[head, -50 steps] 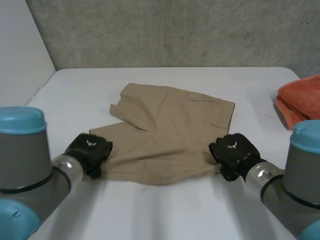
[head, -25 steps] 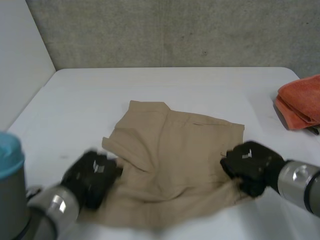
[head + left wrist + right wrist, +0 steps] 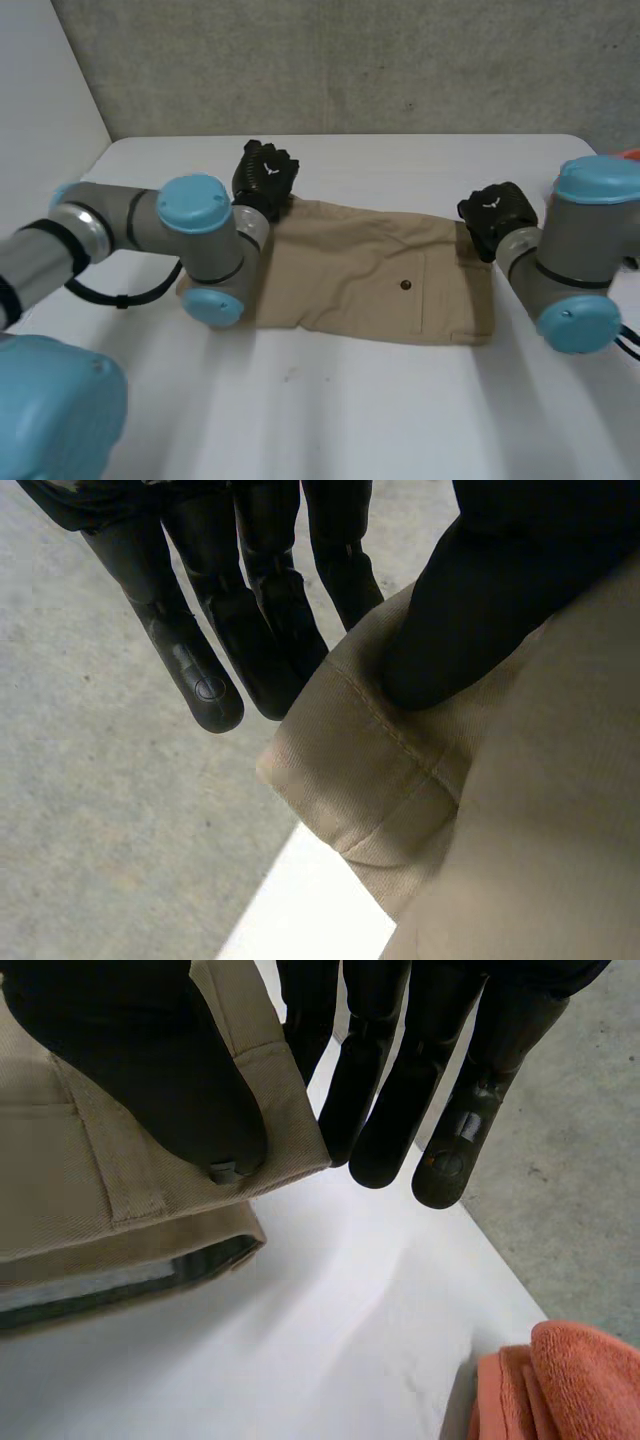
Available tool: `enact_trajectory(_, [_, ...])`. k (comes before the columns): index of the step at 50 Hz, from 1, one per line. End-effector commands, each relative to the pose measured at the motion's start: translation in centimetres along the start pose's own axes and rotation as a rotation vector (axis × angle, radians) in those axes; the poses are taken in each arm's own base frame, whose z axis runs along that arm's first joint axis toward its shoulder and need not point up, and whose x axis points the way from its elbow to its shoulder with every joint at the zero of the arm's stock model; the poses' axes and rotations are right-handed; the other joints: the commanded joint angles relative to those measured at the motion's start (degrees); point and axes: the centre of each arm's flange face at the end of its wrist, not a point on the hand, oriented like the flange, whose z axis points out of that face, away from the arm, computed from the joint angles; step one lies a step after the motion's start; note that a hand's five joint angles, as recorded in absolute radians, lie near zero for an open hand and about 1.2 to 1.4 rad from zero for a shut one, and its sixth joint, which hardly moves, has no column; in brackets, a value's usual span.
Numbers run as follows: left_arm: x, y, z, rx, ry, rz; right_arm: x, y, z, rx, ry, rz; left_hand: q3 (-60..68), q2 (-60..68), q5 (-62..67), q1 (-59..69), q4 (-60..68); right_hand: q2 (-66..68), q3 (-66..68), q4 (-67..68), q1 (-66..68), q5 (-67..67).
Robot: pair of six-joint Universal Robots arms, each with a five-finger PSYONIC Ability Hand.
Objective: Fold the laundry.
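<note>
The left hand pinches one far corner of a pair of tan shorts, its thumb pressed on top of the hem and its straight fingers reaching just past the cloth edge. The right hand grips the other far corner the same way, with the thumb on the waistband and the fingers straight behind it. Between the two hands the far edge of the shorts is held up off the white desk, the cloth spreading from both hands back toward the robot. A small dark button shows on the cloth, nearer the right hand. Beyond the right hand's fingertips, well apart from them, sits a folded orange towel.
</note>
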Motion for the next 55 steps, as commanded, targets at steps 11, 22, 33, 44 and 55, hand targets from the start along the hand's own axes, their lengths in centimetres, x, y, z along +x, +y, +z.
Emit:
enact_trajectory(11, [0.5, -0.7, 0.4, 0.114, -0.073, -0.032, 3.8, -3.8, 0.7, 0.131, 0.276, 0.049, -56.6, -56.9, -54.5, -54.0, -57.2, -57.5, -57.6, -58.2, -46.3, -56.9])
enact_trajectory(22, [-2.7, -4.7, -7.0, 0.060, -0.004, -0.252, 1.4, -2.5, -7.3, -0.033, -0.033, 0.142, -56.8, -57.1, -54.7, -54.1, -57.3, -57.5, -57.6, -58.2, -46.3, -56.9])
enact_trajectory(33, [-2.8, -4.3, -12.6, -0.047, 0.085, -0.372, -1.7, 1.7, -9.3, -0.099, -0.176, 0.356, -56.3, -56.6, -54.2, -53.6, -56.8, -52.9, -53.0, -53.5, -41.6, -52.3])
enact_trajectory(44, [-2.6, -3.5, -13.3, -0.074, 0.099, -0.376, -3.4, 4.6, -6.4, -0.083, -0.157, 0.279, -56.5, -56.8, -54.4, -53.8, -57.0, -39.4, -39.5, -40.1, -28.2, -38.8])
enact_trajectory(55, [-2.5, -3.3, -13.4, -0.083, 0.100, -0.376, -1.4, 5.4, -5.5, -0.081, -0.047, 0.243, -56.6, -56.9, -54.5, -54.0, -57.2, 12.5, 12.4, 11.8, 23.7, 13.1])
